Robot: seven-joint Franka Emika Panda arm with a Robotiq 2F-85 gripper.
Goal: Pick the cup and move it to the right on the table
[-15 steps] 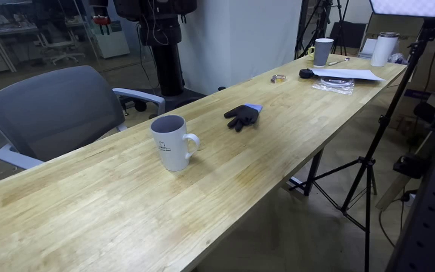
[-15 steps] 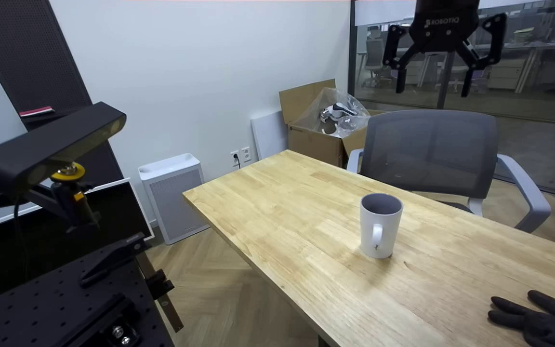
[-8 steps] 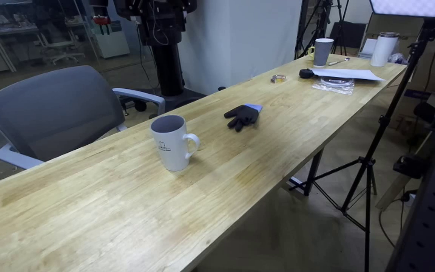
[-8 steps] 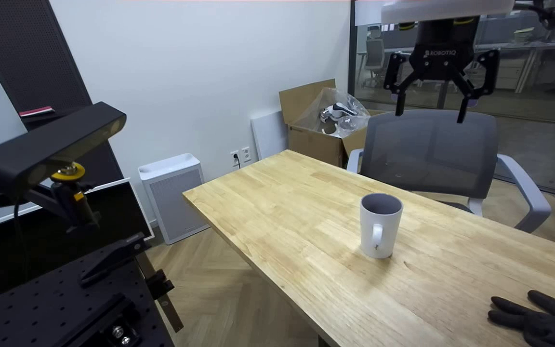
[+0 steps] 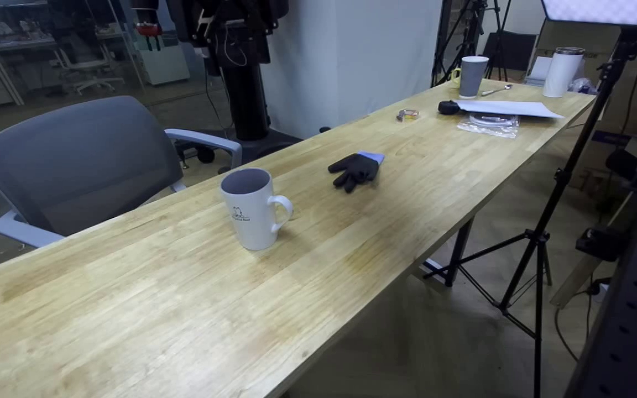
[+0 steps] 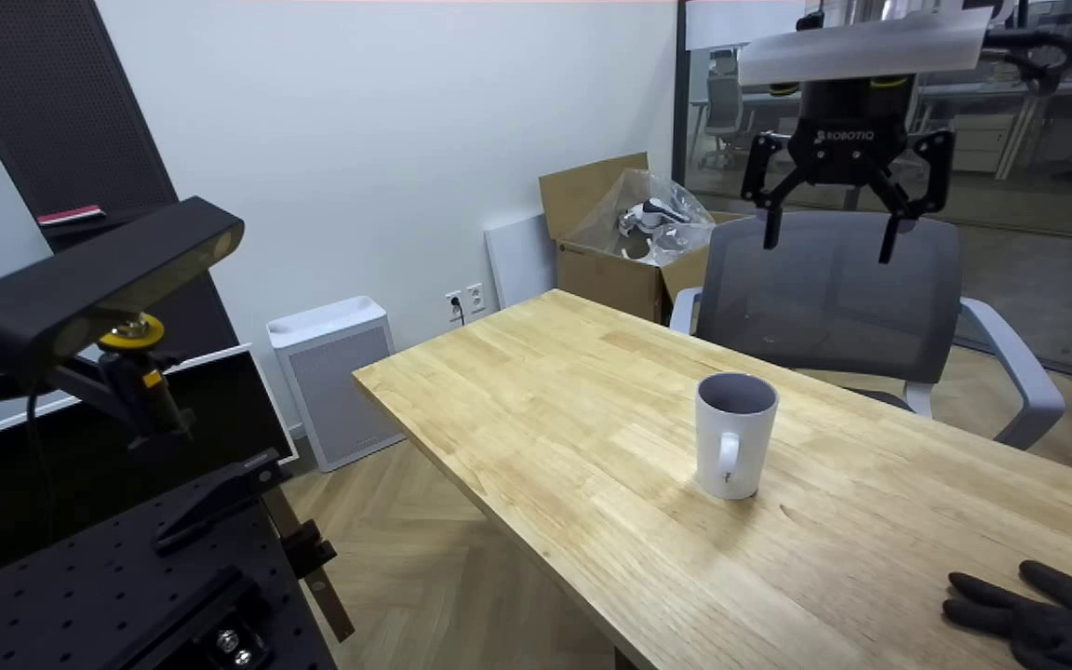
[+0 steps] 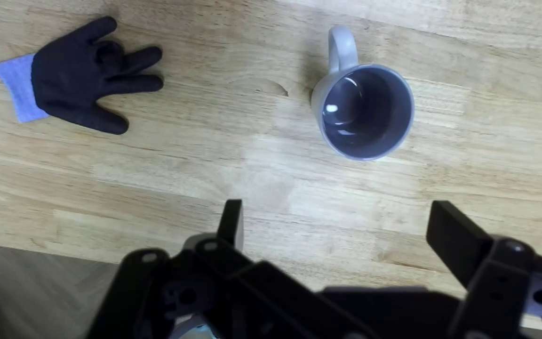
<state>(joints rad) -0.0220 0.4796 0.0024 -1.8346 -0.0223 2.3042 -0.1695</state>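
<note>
The cup is a white mug with a grey inside and a side handle. It stands upright on the light-wood table (image 5: 158, 298) in both exterior views (image 5: 252, 221) (image 6: 752, 447). In the wrist view, the cup (image 7: 367, 113) is seen from above, with its handle toward the top of the picture. My gripper (image 6: 829, 251) is open and empty, pointing down, well above the tabletop and near the chair side. In the wrist view, the gripper's fingers (image 7: 339, 221) are spread wide with bare wood between them. The cup lies beyond the fingertips, apart from them.
A black glove with a blue cuff (image 7: 71, 77) lies on the table beside the cup. A grey chair (image 6: 834, 298) stands at the table's edge, behind my gripper. Farther along are a grey cup (image 5: 472, 77), a white tumbler (image 5: 563, 72) and paper (image 5: 509, 108).
In an exterior view my gripper has come down from the top edge, still open. Dark machinery at the top of an exterior view has also shifted. The cup and glove have not moved.
</note>
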